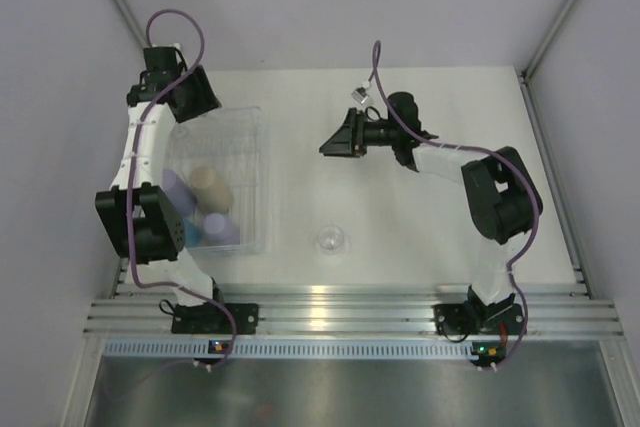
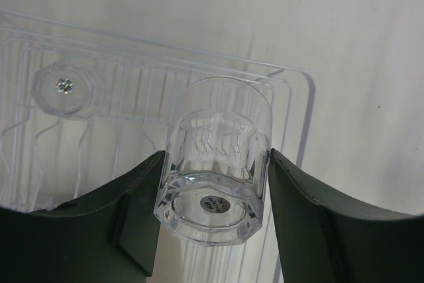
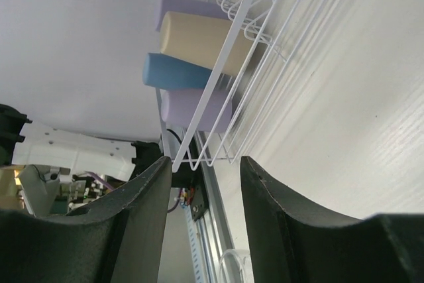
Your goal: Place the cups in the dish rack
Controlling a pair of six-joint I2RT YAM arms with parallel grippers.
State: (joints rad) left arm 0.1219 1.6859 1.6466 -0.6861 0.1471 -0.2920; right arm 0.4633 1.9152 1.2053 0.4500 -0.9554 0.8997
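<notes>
My left gripper (image 2: 216, 164) is shut on a small clear cup (image 2: 215, 183), held bottom toward the camera above the far end of the dish rack (image 2: 295, 74). Another clear cup (image 2: 64, 87) stands upside down in the rack. From above, the rack (image 1: 258, 187) holds a lavender cup (image 1: 177, 187), a beige cup (image 1: 212, 187), a blue cup (image 1: 194, 231) and a second lavender cup (image 1: 223, 231), all standing upside down. One more clear cup (image 1: 331, 240) stands on the table. My right gripper (image 1: 335, 139) hangs open and empty right of the rack.
The left arm's elbow (image 1: 145, 222) hangs beside the rack's near left corner. An aluminium rail (image 1: 340, 309) runs along the table's near edge. The right wrist view shows the rack's rim (image 3: 225, 51), the opaque cups behind it and the loose clear cup (image 3: 235, 266).
</notes>
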